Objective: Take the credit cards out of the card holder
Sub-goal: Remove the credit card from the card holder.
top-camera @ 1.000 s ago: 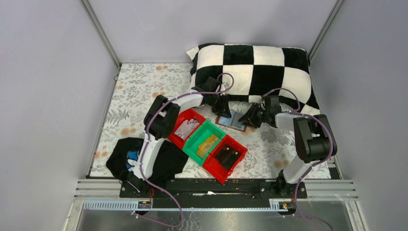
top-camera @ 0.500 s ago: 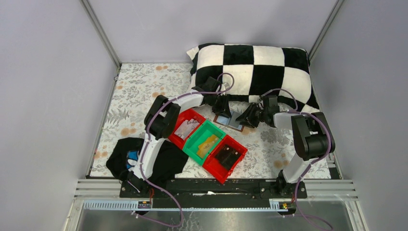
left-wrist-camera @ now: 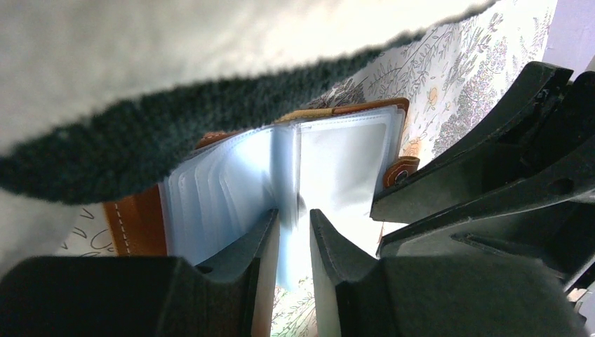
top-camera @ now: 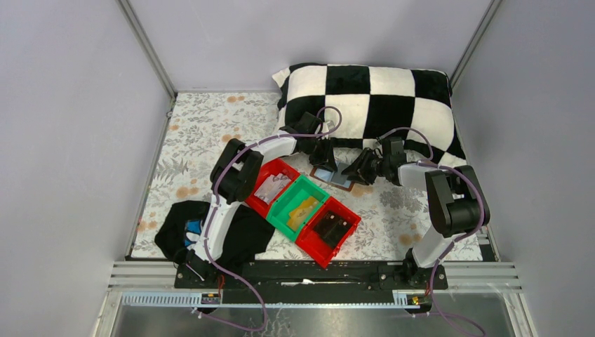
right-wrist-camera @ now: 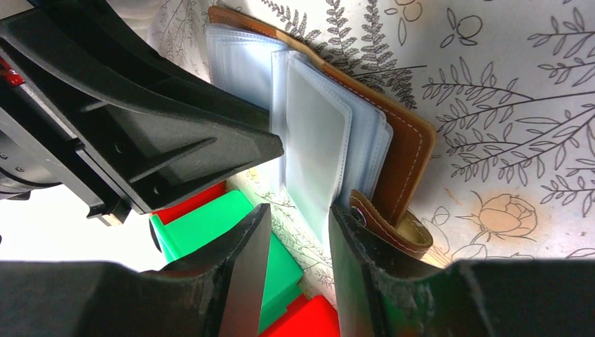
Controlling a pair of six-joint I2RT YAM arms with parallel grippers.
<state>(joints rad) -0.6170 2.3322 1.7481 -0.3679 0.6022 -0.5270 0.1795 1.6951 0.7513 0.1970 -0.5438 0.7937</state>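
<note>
The card holder [top-camera: 330, 175] lies open on the floral cloth in front of the pillow, brown leather outside, with a fan of pale blue clear sleeves [left-wrist-camera: 224, 189]. I cannot tell the credit cards from the sleeves. My left gripper [top-camera: 325, 160] is at its far edge. In the left wrist view the gripper [left-wrist-camera: 291, 214] has its jaws narrowly apart around one upright, blurred sleeve. My right gripper [top-camera: 353, 170] is at the holder's right side. In the right wrist view the gripper [right-wrist-camera: 298, 210] is open, a sleeve edge [right-wrist-camera: 316, 140] lies between its fingers, and one finger rests by the snap tab [right-wrist-camera: 382, 221].
A row of three bins sits just in front of the holder: a red bin [top-camera: 261, 177] with a pale flat piece, a green bin [top-camera: 286, 203] with a yellow-tan piece, and a red bin [top-camera: 349, 223] with a black boxy object. The checkered pillow [top-camera: 372, 98] is right behind. A black cloth [top-camera: 175, 228] lies front left.
My right gripper has moved left, closer onto the card holder. The holder has shifted slightly left toward the left gripper. The left arm has barely moved.
</note>
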